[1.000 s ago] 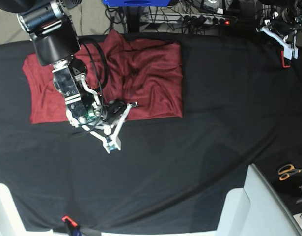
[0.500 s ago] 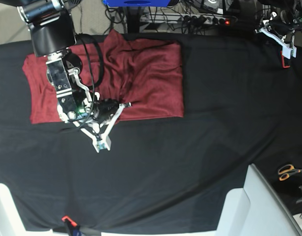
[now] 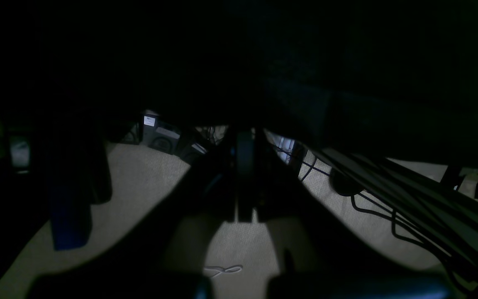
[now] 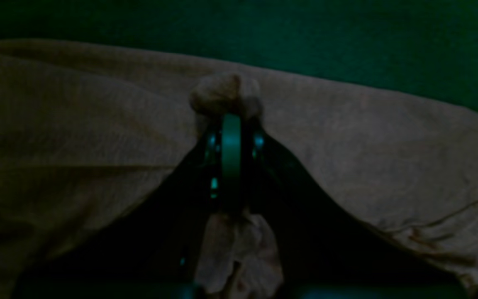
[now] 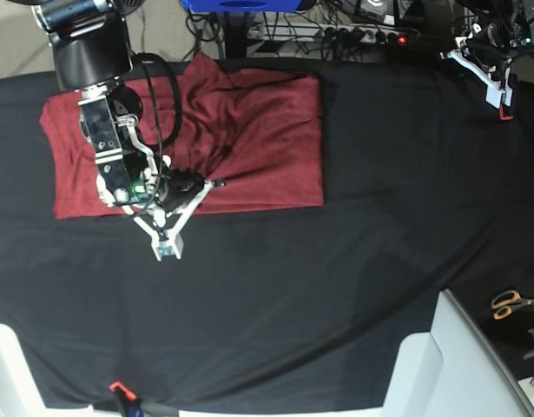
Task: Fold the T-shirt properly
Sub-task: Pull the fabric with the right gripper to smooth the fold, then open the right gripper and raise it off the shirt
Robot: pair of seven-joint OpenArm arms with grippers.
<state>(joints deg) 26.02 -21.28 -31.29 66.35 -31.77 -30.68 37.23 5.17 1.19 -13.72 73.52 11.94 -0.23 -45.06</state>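
Item 1, T-shirt [image 5: 249,139]: brick-red knit, lying rumpled on the black cloth sheet [image 5: 379,226] at the far left of my base view. Its near hem runs roughly straight, parallel to the table's front edge; the body is creased in folds toward the middle.

Item 2, right gripper [image 5: 173,228]: I see it low over the shirt's near hem, arm reaching down from the upper left of the base view. In my right wrist view the gripper [image 4: 230,124] is clenched on a small bunch of the T-shirt [image 4: 98,137]; a puckered knob of fabric shows beyond the tips and more cloth is gathered between the fingers nearer the camera.

Item 3, left gripper [image 5: 497,95]: parked at the far right corner of the base view, beyond the sheet's edge, well apart from the shirt. My left wrist view is very dark; the gripper [image 3: 245,158] reads as clamped together on nothing, with beige carpet [image 3: 147,182] and black cables [image 3: 388,199] behind.

Item 4, orange-handled scissors [image 5: 512,302]: right edge, beside a white panel [image 5: 449,365].
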